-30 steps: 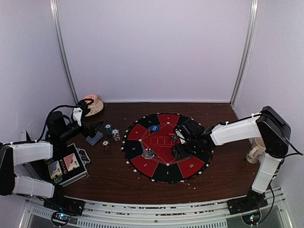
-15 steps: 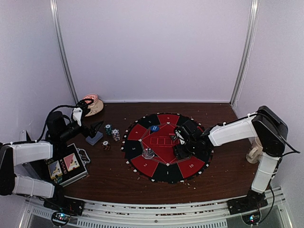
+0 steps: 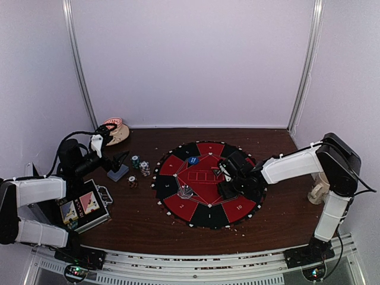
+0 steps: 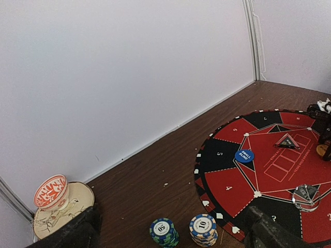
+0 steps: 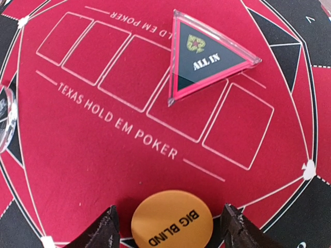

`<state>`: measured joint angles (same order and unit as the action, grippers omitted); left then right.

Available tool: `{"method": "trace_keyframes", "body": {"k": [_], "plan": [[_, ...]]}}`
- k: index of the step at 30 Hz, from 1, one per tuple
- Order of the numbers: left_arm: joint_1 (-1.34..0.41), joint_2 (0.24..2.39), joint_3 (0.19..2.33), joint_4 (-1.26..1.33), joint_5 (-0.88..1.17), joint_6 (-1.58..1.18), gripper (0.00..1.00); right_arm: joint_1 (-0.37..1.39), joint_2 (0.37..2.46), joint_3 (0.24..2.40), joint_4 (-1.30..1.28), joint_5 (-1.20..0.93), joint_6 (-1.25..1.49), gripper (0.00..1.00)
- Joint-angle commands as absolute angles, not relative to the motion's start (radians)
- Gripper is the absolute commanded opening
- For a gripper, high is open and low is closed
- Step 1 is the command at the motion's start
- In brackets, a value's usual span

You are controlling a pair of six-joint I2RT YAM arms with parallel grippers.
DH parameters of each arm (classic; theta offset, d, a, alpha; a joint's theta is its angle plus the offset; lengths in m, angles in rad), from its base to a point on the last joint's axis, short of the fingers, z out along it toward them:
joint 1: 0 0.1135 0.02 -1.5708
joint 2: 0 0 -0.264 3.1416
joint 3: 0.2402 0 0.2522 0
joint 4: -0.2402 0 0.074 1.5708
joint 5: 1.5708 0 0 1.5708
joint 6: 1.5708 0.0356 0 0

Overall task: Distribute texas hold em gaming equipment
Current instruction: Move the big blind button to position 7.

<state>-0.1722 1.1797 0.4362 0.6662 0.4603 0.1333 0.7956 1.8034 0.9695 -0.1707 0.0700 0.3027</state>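
The round red and black poker mat (image 3: 178,205) lies mid-table. My right gripper (image 5: 172,232) is open and low over it, with its fingers either side of the orange "BIG BLIND" button (image 5: 172,219), gaps showing on both sides. The "ALL IN" triangle (image 5: 207,57) lies beyond it. The blue "SMALL BLIND" button (image 4: 244,155) sits on the mat's far left sector. My left gripper (image 3: 120,159) is open and empty over the grey-blue card deck (image 3: 117,173). Two chip stacks, a teal "50" (image 4: 164,232) and a white "10" (image 4: 202,230), stand in front of it.
A metal case with card pictures (image 3: 83,208) lies near the left arm. A beige mug (image 3: 319,191) stands by the right arm. A pink and beige dish (image 3: 116,129) sits at the back left wall. A clear round marker (image 4: 305,194) lies on the mat.
My right gripper has partly closed. The left arm has not moved.
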Motion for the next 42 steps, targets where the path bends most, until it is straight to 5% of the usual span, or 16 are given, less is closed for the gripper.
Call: {"method": "trace_keyframes", "body": {"k": [1, 16, 30, 42], "plan": [[-0.179, 1.179, 0.432, 0.732, 0.457, 0.146, 0.98, 0.804, 1.764, 0.925, -0.216, 0.059, 0.307, 0.68], [-0.179, 1.183, 0.433, 0.732, 0.455, 0.146, 0.98, 0.804, 1.795, 0.935, -0.208, 0.12, 0.311, 0.49], [-0.179, 1.18, 0.432, 0.731, 0.461, 0.142, 0.98, 0.718, 1.684, 0.963, -0.218, 0.193, 0.345, 0.49], [-0.179, 1.169, 0.429, 0.729, 0.46, 0.142, 0.98, 0.608, 1.826, 1.274, -0.301, 0.25, 0.34, 0.51]]}}
